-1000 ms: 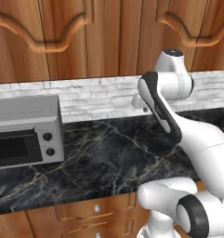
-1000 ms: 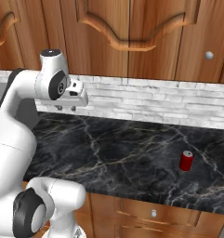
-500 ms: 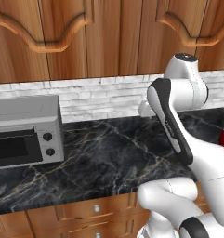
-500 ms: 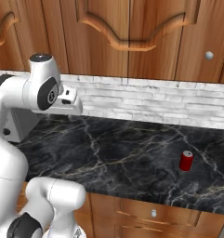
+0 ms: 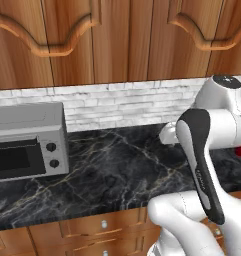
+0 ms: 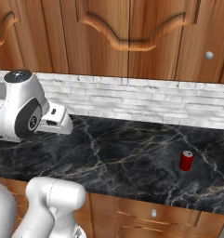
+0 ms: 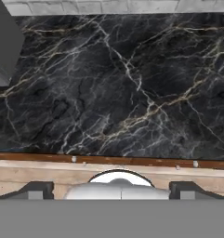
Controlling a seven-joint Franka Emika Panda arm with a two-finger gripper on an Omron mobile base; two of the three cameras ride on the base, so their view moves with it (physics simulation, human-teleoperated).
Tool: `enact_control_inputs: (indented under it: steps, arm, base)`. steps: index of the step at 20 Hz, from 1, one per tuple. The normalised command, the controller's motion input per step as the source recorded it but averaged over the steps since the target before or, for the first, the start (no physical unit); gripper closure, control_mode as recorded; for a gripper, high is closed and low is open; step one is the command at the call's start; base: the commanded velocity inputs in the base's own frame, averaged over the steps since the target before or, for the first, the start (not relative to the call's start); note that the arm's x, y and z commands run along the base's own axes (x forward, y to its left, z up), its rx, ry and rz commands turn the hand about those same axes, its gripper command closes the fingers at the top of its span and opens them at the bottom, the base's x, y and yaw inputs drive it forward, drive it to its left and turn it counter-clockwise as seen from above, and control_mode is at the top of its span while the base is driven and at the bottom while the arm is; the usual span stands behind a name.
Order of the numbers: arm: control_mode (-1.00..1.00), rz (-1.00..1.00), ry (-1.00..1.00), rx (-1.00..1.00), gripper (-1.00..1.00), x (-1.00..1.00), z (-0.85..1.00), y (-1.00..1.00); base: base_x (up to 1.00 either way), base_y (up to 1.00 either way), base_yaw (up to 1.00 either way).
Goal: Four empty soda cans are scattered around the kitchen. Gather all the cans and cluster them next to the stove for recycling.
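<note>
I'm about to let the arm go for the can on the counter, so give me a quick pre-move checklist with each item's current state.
1. Soda can upright on the counter: ok.
2. Space right around the can free of other things: ok.
3. Tool open and holding nothing: ok.
4. Tool lined up over the can: not ok; the hand view looks at bare marble.
5. Toaster oven well away from the can: ok.
6. Stove in sight for the drop-off: not ok.

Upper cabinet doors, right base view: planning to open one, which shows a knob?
The rightmost door, above the soda can: its silver knob shows; others have none.
</note>
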Motion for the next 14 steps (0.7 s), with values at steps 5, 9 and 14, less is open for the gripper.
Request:
enact_control_inputs:
  steps: [5,9,14]
  arm:
    - [-1.00,-0.28,0.00,0.06,-1.00,-0.72,-0.11,-0.04]
    - [-1.00,-0.17,0.00,0.01,-1.00,-0.44,-0.05,-0.04]
    - [-1.00,-0.02,-0.01,0.04,-1.00,-0.27,0.04,0.00]
  base:
    - [0.00,0.00,0.00]
    - [0.00,0.00,0.00]
    - [0.00,0.00,0.00]
